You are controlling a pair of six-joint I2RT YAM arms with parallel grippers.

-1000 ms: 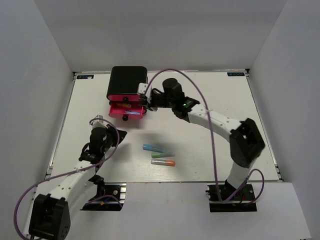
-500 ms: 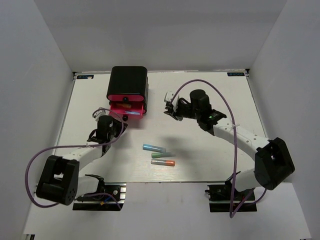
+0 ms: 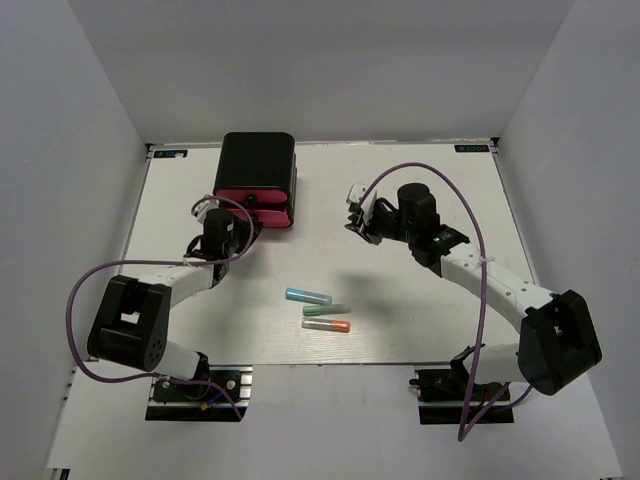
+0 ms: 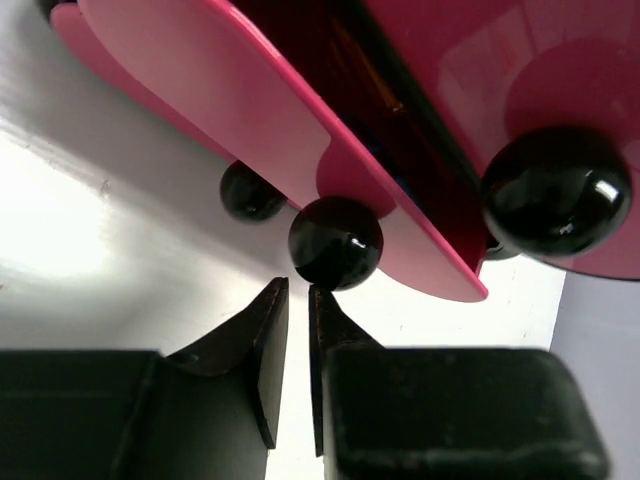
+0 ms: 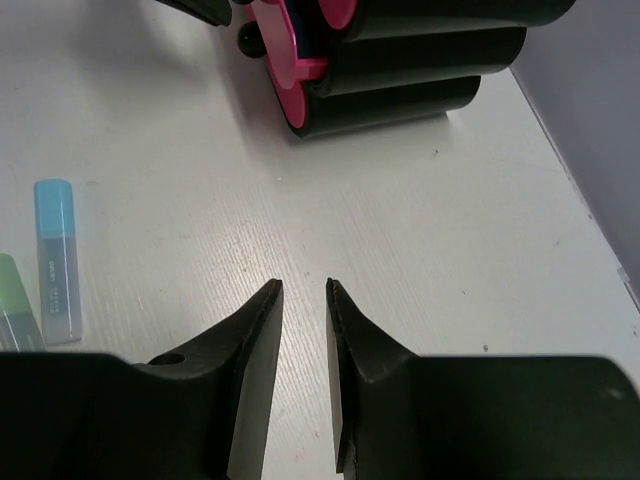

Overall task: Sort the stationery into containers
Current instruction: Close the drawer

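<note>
The black box with pink drawers [image 3: 256, 172] stands at the back left. My left gripper [image 3: 243, 224] is at its front. In the left wrist view the gripper [image 4: 298, 287] is empty, its jaws a hair apart, tips just under a black knob [image 4: 335, 243] of a pink drawer [image 4: 250, 130] that stands slightly out. My right gripper [image 3: 360, 222] hangs over bare table right of the box, empty, jaws [image 5: 303, 283] a narrow gap apart. A light blue stick [image 3: 307, 296], a green stick [image 3: 322, 310] and a grey stick with orange tip [image 3: 326, 325] lie mid-table. The other sticks and the white block are hidden.
White walls close in the table [image 3: 450, 200] on three sides. In the right wrist view the box [image 5: 400, 60] is at the top, the light blue stick [image 5: 55, 255] and green stick [image 5: 12, 300] at the left edge.
My right gripper has pulled back from the drawers to the right. My left gripper has moved up to the drawer front, and the pulled-out drawer has slid almost fully in.
</note>
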